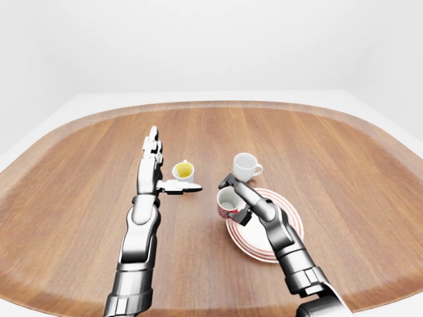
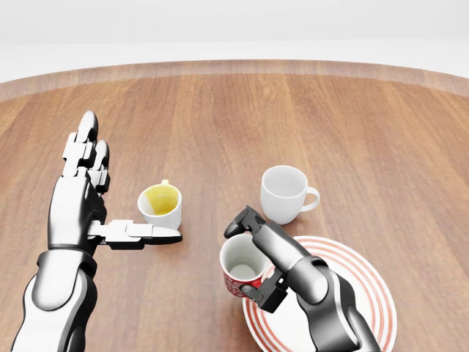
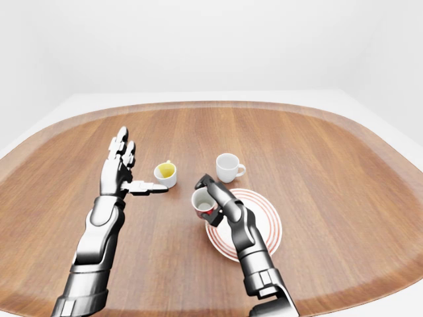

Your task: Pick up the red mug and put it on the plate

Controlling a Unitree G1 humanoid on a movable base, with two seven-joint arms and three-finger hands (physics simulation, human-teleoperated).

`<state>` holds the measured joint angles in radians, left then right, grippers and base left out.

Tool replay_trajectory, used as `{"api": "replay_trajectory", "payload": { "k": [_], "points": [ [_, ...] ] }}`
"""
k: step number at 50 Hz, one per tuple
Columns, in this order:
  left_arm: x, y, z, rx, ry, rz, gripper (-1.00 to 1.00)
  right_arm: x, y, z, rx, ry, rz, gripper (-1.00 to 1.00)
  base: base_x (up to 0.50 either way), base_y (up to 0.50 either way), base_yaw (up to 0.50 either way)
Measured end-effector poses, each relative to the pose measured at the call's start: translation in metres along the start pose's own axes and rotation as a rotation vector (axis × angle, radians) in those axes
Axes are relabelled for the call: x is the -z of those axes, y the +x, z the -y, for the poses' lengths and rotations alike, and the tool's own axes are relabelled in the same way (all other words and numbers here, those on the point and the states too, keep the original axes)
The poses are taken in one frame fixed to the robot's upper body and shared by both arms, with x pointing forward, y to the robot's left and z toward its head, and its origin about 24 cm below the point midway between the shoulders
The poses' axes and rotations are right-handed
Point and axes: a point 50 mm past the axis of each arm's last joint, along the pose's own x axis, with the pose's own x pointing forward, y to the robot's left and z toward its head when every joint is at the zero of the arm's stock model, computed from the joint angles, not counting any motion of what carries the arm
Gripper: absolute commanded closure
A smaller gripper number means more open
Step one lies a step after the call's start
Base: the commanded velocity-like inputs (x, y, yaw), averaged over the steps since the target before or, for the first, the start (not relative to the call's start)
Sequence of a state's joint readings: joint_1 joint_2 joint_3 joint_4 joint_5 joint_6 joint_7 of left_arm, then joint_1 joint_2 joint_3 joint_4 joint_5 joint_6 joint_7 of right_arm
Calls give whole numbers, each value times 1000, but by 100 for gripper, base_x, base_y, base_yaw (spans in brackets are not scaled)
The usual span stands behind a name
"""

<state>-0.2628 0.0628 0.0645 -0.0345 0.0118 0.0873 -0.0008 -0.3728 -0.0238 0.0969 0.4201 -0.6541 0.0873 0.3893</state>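
The red mug (image 2: pixel 238 273), white inside, is upright in my right hand (image 2: pixel 253 257), whose fingers close round it. It sits at the left rim of the white plate with red rings (image 2: pixel 359 293), in the lower right of the head view; I cannot tell whether it touches the plate. My left hand (image 2: pixel 102 205) is open and empty at the left, fingers stretched up the view, its thumb pointing right just below a yellow mug (image 2: pixel 161 205).
A white mug (image 2: pixel 284 193) stands just above the plate, handle to the right. The yellow mug stands left of it. All rest on a wide wooden table (image 1: pixel 330 145) with rounded edges.
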Motion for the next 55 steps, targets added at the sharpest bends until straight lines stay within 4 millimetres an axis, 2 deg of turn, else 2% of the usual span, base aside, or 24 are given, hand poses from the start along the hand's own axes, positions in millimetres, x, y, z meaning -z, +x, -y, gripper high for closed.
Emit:
{"api": "replay_trajectory", "payload": {
  "k": [55],
  "points": [
    [-7, -2, 6, 12, 7, 31, -100, 69, -37, 28, 120, 106, -169, 100, 0, 0, 0]
  ]
}}
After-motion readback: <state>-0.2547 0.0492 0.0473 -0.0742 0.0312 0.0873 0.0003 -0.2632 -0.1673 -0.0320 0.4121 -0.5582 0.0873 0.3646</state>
